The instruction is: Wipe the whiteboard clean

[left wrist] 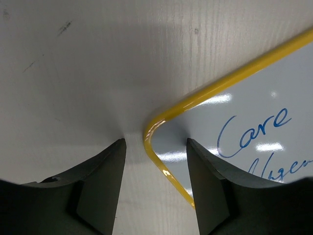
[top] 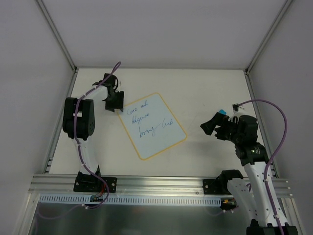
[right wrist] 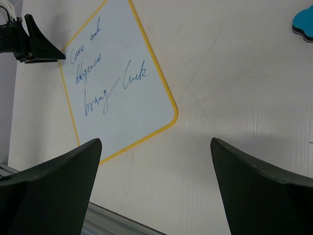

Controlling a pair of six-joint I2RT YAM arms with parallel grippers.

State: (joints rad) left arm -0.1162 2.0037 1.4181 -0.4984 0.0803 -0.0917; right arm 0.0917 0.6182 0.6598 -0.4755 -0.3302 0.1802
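- Table (top: 215, 88): white and flat under both tools. Faint scuff marks (left wrist: 63, 28) lie ahead and to the left of the left tool's fingers.
- Left arm (top: 78, 122): folded at the elbow, with the wrist reaching to the near corner of the board.
- Right arm (top: 254, 161): raised, with the tool held up off the table and aimed across it toward the board.
- Whiteboard (top: 154, 125): lies flat on the table, rotated so it sits diamond-wise. One rounded corner sits right under the left tool. It is ahead and to the left of the right tool, well apart.
- Handwriting (right wrist: 105, 81): blue, a few lines across the board. The first word starts just ahead-right of the left tool's right finger.
- Yellow border (left wrist: 215, 88): thin rim. Its corner bend runs between the left tool's two fingers.
- Left gripper (left wrist: 155, 141): jaws spread and straddling the board corner. One finger is over bare table and the other over the board face. There is a visible gap to the rim on both sides, so it pinches nothing.
- Right gripper (right wrist: 155, 141): jaws spread wide with only table between them, holding nothing.
- Eraser (right wrist: 304, 22): blue top over a dark base, on the table ahead and far right of the right tool, clear of the board.
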